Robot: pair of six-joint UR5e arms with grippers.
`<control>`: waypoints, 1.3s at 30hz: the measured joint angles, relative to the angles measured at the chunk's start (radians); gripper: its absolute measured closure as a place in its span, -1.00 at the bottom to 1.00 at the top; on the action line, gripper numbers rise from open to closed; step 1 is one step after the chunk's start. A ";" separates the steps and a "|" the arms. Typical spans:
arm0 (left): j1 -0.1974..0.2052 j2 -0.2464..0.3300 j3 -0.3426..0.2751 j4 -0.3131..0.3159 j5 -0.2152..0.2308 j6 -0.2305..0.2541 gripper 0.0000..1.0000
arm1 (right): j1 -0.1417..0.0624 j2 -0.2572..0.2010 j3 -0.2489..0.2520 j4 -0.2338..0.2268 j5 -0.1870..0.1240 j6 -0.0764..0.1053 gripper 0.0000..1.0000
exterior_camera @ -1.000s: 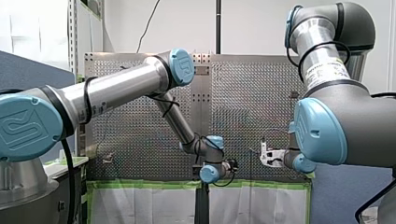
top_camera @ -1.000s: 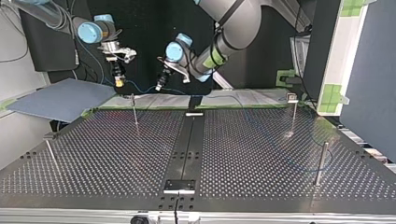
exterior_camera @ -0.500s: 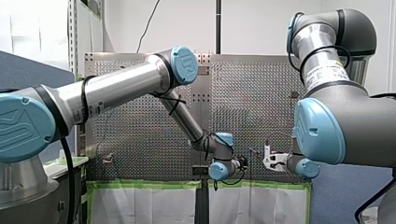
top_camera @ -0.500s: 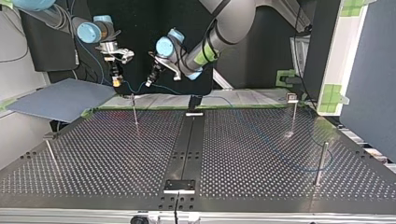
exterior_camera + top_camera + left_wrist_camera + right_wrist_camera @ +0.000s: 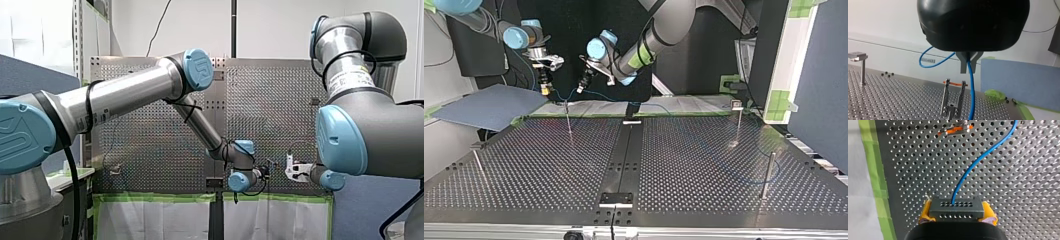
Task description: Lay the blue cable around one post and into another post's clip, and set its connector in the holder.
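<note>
**Both grippers loaded up by the clip post: stuff I'd worry about**

My right gripper (image 5: pixel 957 214) has its yellow pads clamped on the black connector (image 5: pixel 956 207). The blue cable (image 5: pixel 978 162) comes out of the connector's face and curves off towards the clip post (image 5: pixel 955 130).

My left gripper (image 5: pixel 968 68) has its metal fingers pinched narrow around the same cable. The cable drops from them just beside the clip post's two prongs, not between them. In the top view the grippers hover above the clip post, one on each side of it, with a short sag of cable between them. A faint blue line carries on over the table (image 5: pixel 684 165) to a plain post (image 5: pixel 767 175) well away from the clip post. I can't tell if it's really wrapped round that one.

What could bite, IMO:
- The cable slides down the outside of a prong instead of seating, since it's lined up beside the clip post and not over the gap.
- Pulling it taut drags it off the plain post, or tugs the connector crooked in the pads.
- The cable slips through the metal fingers, so the sag grows and snags on the clip post.
- The grippers are close together over the clip post, so one could bump the other.
</note>
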 joint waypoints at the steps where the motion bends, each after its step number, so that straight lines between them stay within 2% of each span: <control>1: 0.000 0.000 0.000 -0.001 -0.002 -0.002 1.00 | -0.001 0.006 -0.005 0.005 -0.001 -0.001 0.98; 5: 0.005 0.000 0.001 -0.002 -0.006 -0.011 1.00 | -0.007 0.036 -0.024 0.020 -0.002 -0.006 0.98; 9: 0.011 0.000 0.001 -0.003 -0.006 -0.021 1.00 | -0.011 0.046 -0.034 0.027 -0.003 -0.007 0.98; 29: 0.037 -0.002 0.000 -0.003 -0.006 -0.038 1.00 | -0.041 0.050 -0.089 0.064 -0.002 0.000 0.98; 39: 0.046 -0.002 0.003 -0.003 -0.005 -0.041 1.00 | -0.048 0.052 -0.109 0.080 -0.002 0.001 0.98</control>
